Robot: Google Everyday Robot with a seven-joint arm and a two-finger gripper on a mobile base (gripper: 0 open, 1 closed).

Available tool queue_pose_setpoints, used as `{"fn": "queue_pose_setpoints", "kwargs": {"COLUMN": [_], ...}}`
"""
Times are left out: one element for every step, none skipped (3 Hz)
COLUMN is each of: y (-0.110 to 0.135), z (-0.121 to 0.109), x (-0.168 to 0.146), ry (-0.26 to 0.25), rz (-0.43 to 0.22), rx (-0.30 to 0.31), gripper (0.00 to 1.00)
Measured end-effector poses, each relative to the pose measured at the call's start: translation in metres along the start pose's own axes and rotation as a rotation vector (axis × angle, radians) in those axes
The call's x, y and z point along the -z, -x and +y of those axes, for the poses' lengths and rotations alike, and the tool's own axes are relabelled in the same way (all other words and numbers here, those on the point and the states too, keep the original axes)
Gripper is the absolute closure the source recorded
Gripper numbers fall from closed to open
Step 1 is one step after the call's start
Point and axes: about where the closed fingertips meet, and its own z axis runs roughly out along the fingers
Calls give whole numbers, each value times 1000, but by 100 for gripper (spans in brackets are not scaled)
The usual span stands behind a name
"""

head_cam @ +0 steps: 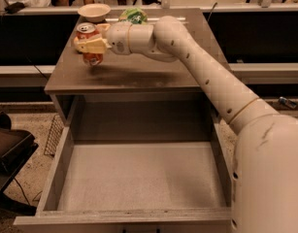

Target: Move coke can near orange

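Note:
The red coke can (85,31) with its silver top is upright in my gripper (89,45), whose pale fingers (92,45) are shut around its middle. The can hangs a little above the far left part of the brown cabinet top (139,74), and its shadow lies just under it. My white arm reaches in from the lower right, across the top. The orange does not show; the spot where it lay is covered by the can and the gripper.
A white bowl (94,11) stands at the back left of the top, just behind the can. A green snack bag (133,16) lies to its right. Below the top, a large grey drawer (139,178) stands pulled open towards me.

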Motion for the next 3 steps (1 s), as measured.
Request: {"fn": "queue_pose_setpoints", "kwargs": {"y": [-11,-10,-10], "z": [8,10,12], "x": [-23,-26,-29], "ry": [53,60,65], "rz": [14,12,12], "rx": [40,40,40], "gripper": [100,82,59]}}
